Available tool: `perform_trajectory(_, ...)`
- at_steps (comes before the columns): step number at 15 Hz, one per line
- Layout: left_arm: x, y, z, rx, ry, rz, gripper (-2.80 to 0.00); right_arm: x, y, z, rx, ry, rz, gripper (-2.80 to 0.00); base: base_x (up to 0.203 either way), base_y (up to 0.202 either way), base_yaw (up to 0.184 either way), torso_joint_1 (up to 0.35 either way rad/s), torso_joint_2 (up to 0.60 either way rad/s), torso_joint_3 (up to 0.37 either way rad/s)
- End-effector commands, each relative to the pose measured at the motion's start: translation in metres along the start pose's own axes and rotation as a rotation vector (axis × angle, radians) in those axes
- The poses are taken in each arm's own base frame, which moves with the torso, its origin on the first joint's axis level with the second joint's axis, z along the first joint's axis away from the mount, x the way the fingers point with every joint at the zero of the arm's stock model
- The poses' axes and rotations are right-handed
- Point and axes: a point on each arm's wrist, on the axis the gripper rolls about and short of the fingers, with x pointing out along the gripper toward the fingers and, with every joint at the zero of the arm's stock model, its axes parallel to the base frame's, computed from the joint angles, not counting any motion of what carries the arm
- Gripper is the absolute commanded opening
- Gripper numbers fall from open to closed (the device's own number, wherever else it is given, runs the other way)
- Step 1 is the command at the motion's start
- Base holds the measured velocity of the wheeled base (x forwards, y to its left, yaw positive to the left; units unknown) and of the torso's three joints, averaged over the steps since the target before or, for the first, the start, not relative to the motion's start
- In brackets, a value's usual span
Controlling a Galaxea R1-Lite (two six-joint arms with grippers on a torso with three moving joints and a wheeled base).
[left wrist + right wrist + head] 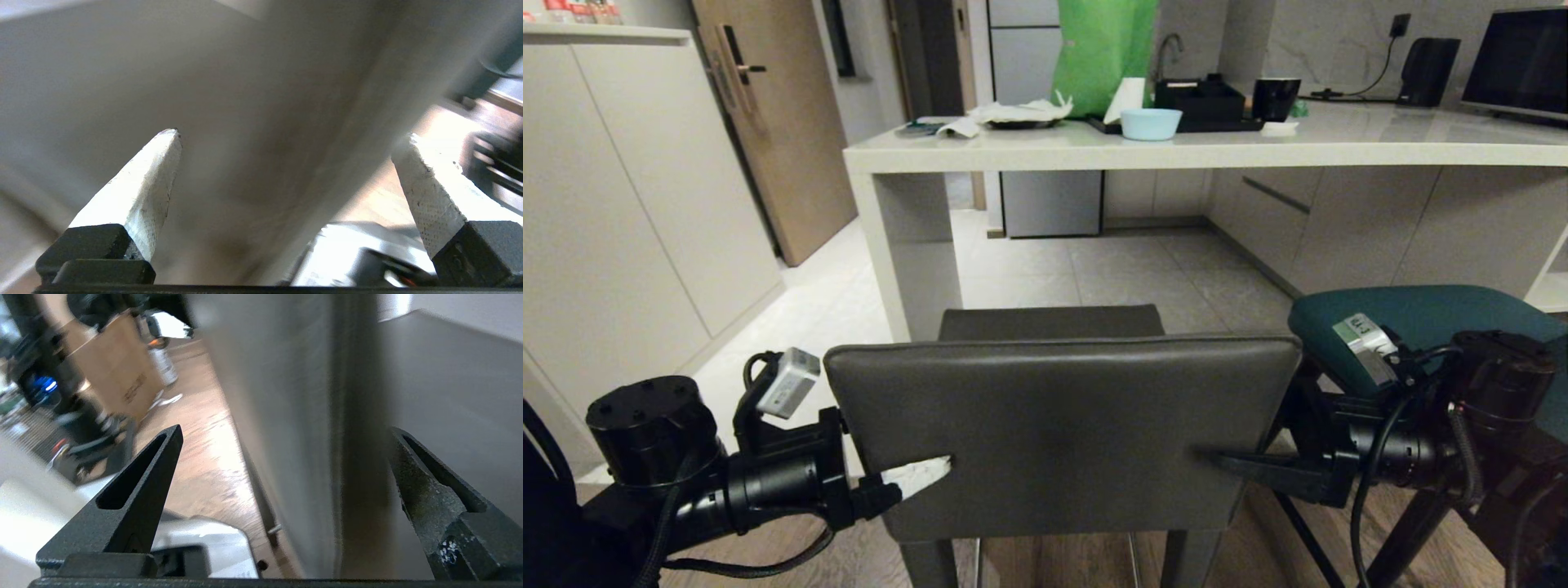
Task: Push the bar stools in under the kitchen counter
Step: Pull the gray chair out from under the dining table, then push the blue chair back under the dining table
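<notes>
Kitchen tiles stretch beyond the counter (1176, 151) at the far side; the grey stool (1062, 425) stands near me, not yet under it, the teal stool (1421, 322) to its right. My left gripper (927, 474) and right gripper (1217, 461), jaws wide apart, straddle the backrest's side edges. I judge it stiff, fairly heavy, top-tippy: push low on the back.

Home kitchen, seemingly: stone counter (1094, 151), tap (1168, 49), kettle (1427, 72)
</notes>
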Motion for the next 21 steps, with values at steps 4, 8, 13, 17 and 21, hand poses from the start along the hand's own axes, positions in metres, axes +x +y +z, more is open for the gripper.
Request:
perform_trajectory(4, -0.018, 0.016, 0.009, 0.022, -0.069, 0.365, 0.0, -0.004, -0.002, 0.01, 0.016, -0.054, -0.372, 0.0, 0.0, 0.0, 0.0, 0.0, 0.0, 0.0)
perform_trajectory(8, -0.032, 0.002, 0.021, 0.046, -0.149, 0.649, 0.0, -0.016, 0.014, 0.028, -0.024, -0.14, -0.7, 0.0, 0.0, 0.0, 0.0, 0.0, 0.0, 0.0)
perform_trajectory(13, -0.068, -0.049, 0.024, 0.029, -0.218, 0.624, 0.0, -0.05, 0.085, 0.053, -0.076, -0.222, -0.671, 0.0, 0.0, 0.0, 0.0, 0.0, 0.0, 0.0)
perform_trajectory(17, -0.094, -0.059, 0.044, 0.0, -0.331, 0.714, 0.0, -0.087, 0.123, 0.078, -0.008, -0.25, -0.795, 0.0, 0.0, 0.0, 0.0, 0.0, 0.0, 0.0)
perform_trajectory(21, -0.122, -0.049, 0.079, 0.037, -0.4, 0.91, 0.0, -0.114, 0.136, 0.128, -0.05, -0.38, -1.249, 0.0, 0.0, 0.0, 0.0, 0.0, 0.0, 0.0)
